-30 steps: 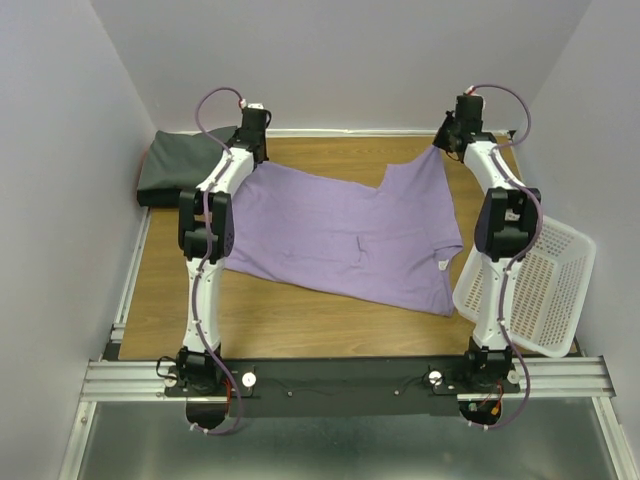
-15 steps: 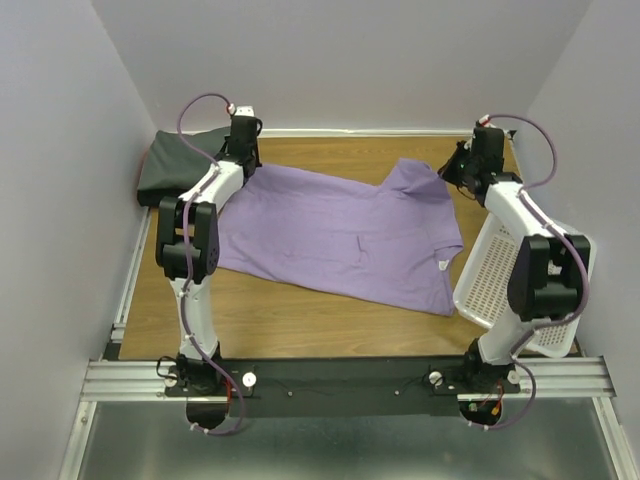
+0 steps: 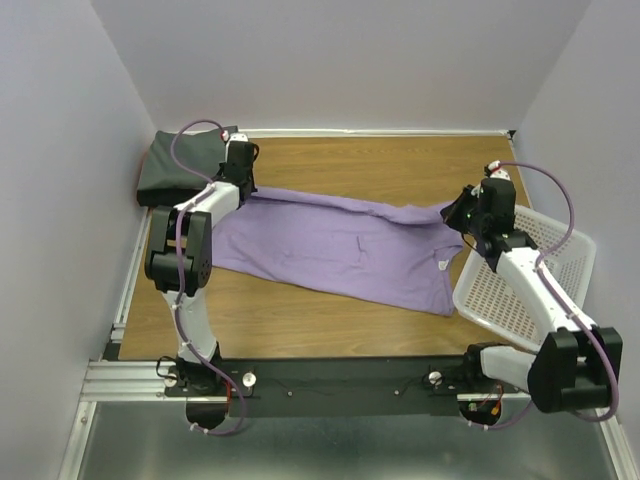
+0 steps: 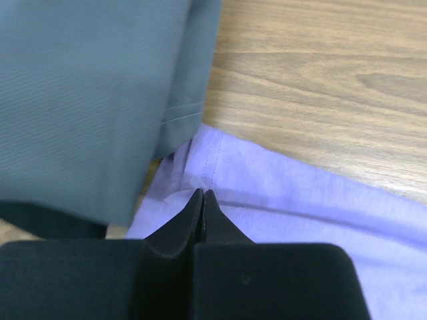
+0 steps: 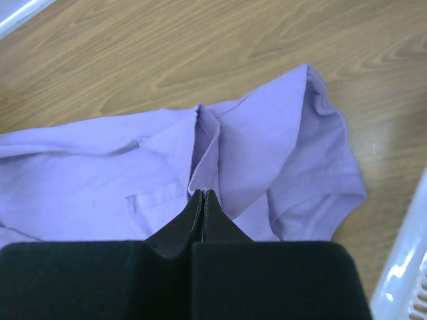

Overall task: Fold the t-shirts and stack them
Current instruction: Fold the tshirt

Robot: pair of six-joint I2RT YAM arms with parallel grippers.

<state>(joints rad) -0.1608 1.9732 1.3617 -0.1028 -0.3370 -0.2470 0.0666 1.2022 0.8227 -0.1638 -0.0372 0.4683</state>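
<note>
Two soft cloth shirts are lying on the wooden table (image 3: 300, 320): a wrinkled lavender t-shirt (image 3: 340, 245) mid-table and a folded dark grey t-shirt (image 3: 175, 165) in the far-left corner. The left gripper (image 4: 202, 195) and right gripper (image 5: 202, 195), fully closed, are pinching lavender cloth. One white plastic mesh basket (image 3: 545, 290) is tilting at the right edge.

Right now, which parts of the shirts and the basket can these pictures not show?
- Dark grey t-shirt: top view, one side behind the left arm; left wrist view, cut off by the edge.
- Lavender t-shirt: its covered layer, under the fold.
- Basket: top view, partly behind the right arm.
</note>
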